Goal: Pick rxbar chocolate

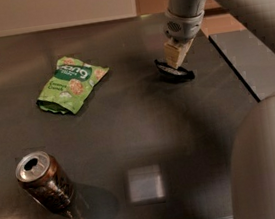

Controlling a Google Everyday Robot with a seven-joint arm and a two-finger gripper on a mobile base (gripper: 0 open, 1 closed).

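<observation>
Gripper (174,63) low near table (130,127) right edge; open room leftward. Jaws nearly together, pinching bar (179,74). Pouch (71,83), can (43,180) well apart.

I count one rxbar chocolate (177,73), one green pouch (71,84), one soda can (45,181), and my one end effector (176,62), upper right.

We are viewing the rxbar chocolate (178,74), a small flat bar in a black wrapper, lying toward the far right of the dark tabletop (128,117). It is sitting aslant, running from upper left to lower right, and the gripper (175,63) is hanging directly over it, meeting its upper edge.
</observation>
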